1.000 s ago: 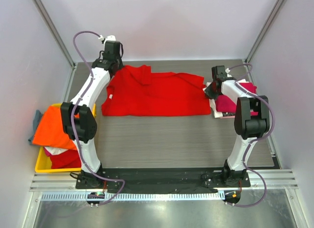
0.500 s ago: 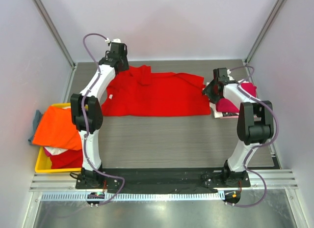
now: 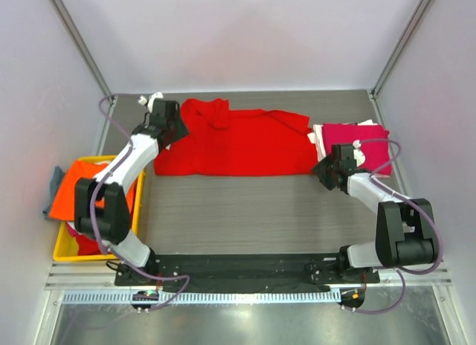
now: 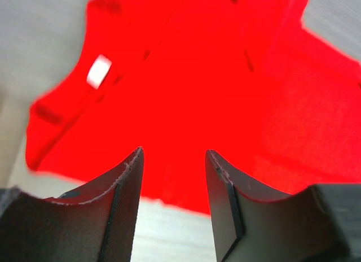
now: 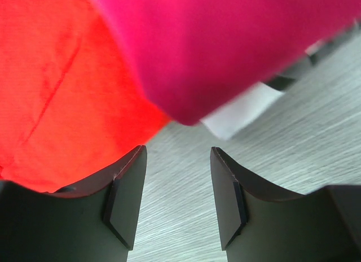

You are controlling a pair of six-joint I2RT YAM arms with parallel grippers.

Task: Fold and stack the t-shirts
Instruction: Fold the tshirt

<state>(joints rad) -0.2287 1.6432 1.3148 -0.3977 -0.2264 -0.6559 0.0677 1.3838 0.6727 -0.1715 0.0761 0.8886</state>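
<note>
Though spread wide, bright red t-shirt [image 3: 238, 148], rumpled.

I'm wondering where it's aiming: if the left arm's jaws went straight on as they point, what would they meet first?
On the left arm the open jaws point at the red t-shirt near its edge; that cloth would likely come first, though depth is unclear.

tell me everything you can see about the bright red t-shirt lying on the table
The red t-shirt is soft, matte cotton-looking cloth, lying flat across the far half of the table as a long band, apparently folded lengthwise, with a bunched lump near its far left end. A small white label shows near that end. Its right end meets the pink shirt. The left gripper and right gripper stand open by its ends, holding nothing.
</note>
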